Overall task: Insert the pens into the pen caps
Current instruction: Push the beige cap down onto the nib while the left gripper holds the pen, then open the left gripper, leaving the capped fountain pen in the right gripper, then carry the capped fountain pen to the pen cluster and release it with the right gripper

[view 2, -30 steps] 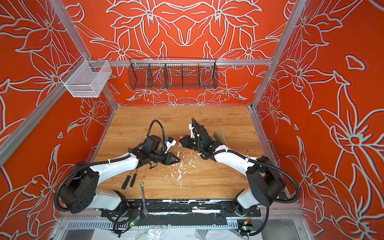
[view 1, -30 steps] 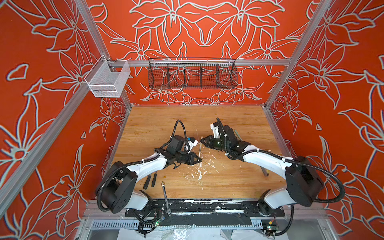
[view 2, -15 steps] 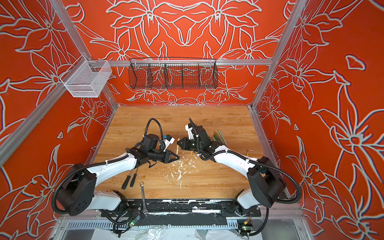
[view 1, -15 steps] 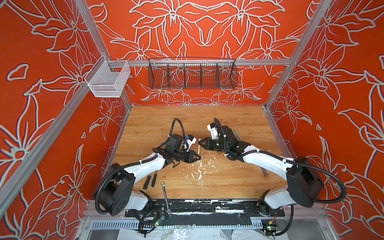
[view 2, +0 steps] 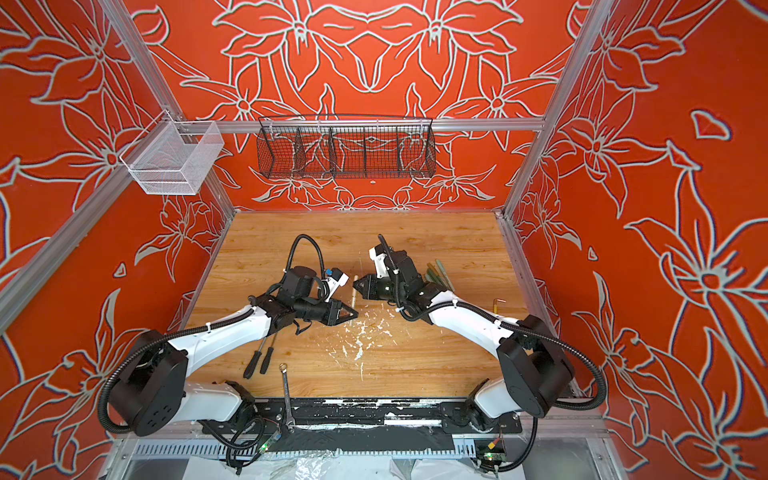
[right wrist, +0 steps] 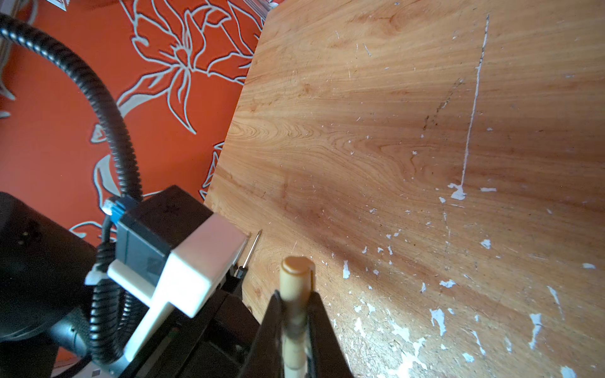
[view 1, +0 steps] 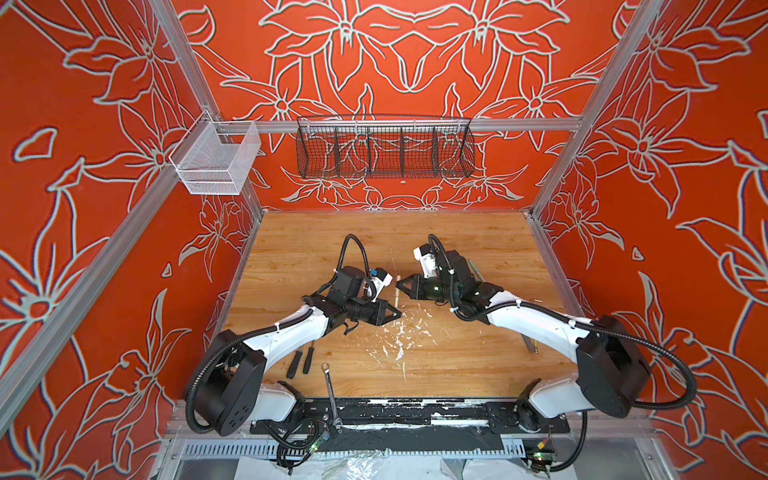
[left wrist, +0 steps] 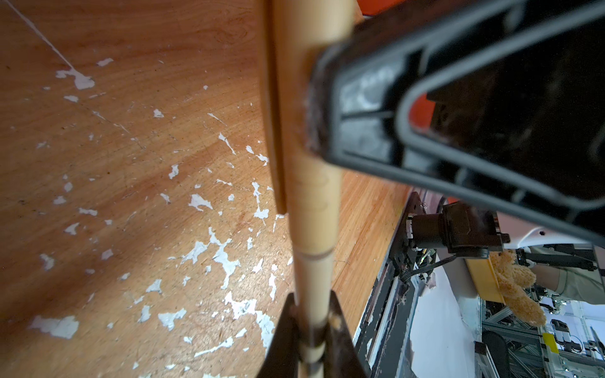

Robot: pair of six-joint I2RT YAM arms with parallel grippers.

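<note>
- My left gripper [view 1: 398, 316] is pinched on the barrel of a beige pen [view 1: 397, 296] near the middle of the wooden table [view 1: 457, 365]. In the left wrist view my two fingertips [left wrist: 339, 330] press the barrel from either side.
- My right gripper [view 1: 399, 285] reaches in from the opposite side and is clamped on that pen's beige cap [left wrist: 307, 196]. One of its fingers [left wrist: 360, 111] sits against the cap, next to the clip.
- The cap sits over one end of the pen, its rim meeting the barrel at a thin seam. I cannot tell whether it is pushed fully home.
- In the right wrist view, the cap's rounded end pokes out just past my right fingertips.
- The pen is held off the tabletop, near a patch of white paint flecks [view 1: 399, 336].
- Green pens [view 2: 438, 272] lie on the table just beside my right arm, partly hidden by it.
- Two black-handled screwdrivers [view 1: 300, 362] lie by my left arm, and a silver wrench [view 1: 332, 392] lies at the near edge. Both are apart from the held pen.
</note>
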